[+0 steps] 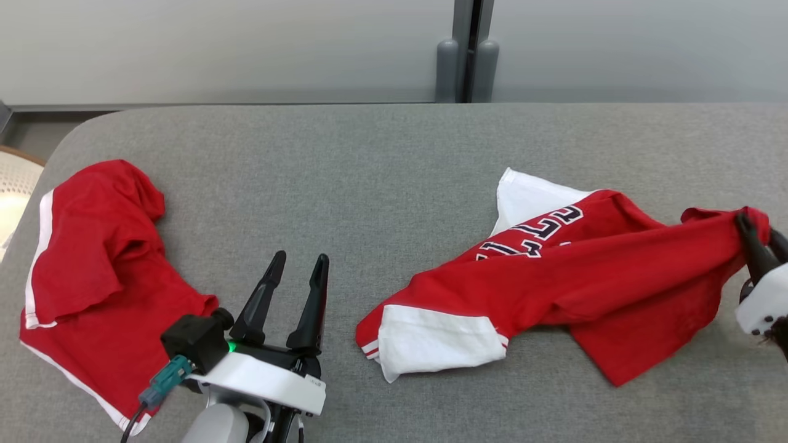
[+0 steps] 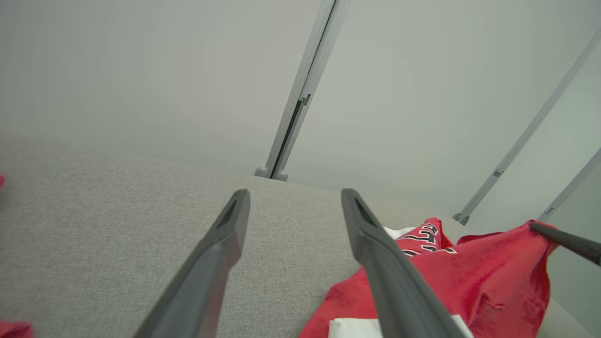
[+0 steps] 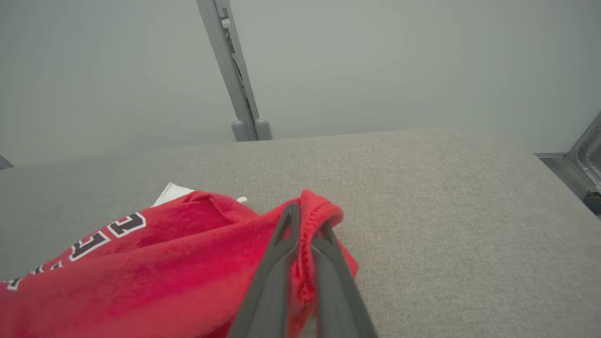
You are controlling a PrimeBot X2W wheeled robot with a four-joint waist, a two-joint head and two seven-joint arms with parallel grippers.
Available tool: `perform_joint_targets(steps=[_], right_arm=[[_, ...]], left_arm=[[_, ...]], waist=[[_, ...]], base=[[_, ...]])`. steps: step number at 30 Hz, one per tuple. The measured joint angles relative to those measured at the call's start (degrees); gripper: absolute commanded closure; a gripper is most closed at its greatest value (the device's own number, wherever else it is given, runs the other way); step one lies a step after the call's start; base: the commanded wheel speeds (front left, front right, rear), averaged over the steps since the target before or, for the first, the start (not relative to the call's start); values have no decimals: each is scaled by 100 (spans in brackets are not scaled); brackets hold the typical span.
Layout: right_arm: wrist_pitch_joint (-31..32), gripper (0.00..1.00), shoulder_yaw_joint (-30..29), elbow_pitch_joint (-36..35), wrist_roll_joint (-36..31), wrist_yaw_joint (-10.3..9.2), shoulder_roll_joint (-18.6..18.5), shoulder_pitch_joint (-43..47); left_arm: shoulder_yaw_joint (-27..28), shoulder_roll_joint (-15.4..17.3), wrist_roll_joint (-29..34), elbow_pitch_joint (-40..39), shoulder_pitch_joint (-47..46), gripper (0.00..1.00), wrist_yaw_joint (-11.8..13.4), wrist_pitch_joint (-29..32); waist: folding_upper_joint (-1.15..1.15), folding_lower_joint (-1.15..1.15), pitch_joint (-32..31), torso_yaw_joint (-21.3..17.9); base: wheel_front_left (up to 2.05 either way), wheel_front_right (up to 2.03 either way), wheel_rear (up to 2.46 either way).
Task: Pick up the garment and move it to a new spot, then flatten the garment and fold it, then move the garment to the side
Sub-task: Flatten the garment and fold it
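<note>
The garment (image 1: 572,277) is a red shirt with white sleeves and dark lettering, crumpled on the right half of the grey table. Its right end is lifted off the surface, pinched by my right gripper (image 1: 754,231) at the view's right edge. In the right wrist view the red hem (image 3: 312,213) sits clamped between the shut right gripper (image 3: 307,220). My left gripper (image 1: 298,264) stands open at the lower middle-left with nothing between its fingers, left of the shirt's white sleeve (image 1: 431,341). The left wrist view shows the left gripper (image 2: 293,199) open, the garment (image 2: 469,277) beyond its right finger.
A second red garment (image 1: 98,271) with white trim lies bunched at the table's left end. The grey table (image 1: 369,166) runs back to a pale wall with a grey post (image 1: 465,61). A round pale object (image 1: 15,184) sits off the table's left edge.
</note>
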Motion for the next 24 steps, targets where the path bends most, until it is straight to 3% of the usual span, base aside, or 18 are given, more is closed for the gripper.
perform_joint_targets(steps=[6, 11, 13, 17, 24], right_arm=[[-597, 0, -394, 1302, -962, -1, 92, -754], [-1183, 0, -708, 1703, -1322, 0, 387, -851], [-1667, 0, -1036, 1626, -1357, 0, 501, -722], [-2183, 0, -1134, 1206, -1301, 1, 798, -250], [-2548, 0, -982, 247, -1215, 0, 1266, 773]], left_arm=[[2, 1, 0, -3, -130, 0, 0, 1], [62, 2, 0, 3, -128, 0, 0, 0], [89, 1, -4, 3, -124, 0, 0, 1], [112, 2, -34, -31, -108, 0, 0, 0], [147, 0, -23, -56, 5, 0, 0, 0]], waist=[[0, 0, 196, 147], [0, 0, 244, 150], [0, 0, 208, 112], [0, 0, 137, 16], [0, 0, -3, -226]], base=[[0, 0, 0], [0, 0, 0], [0, 0, 0], [0, 0, 0], [0, 0, 0]])
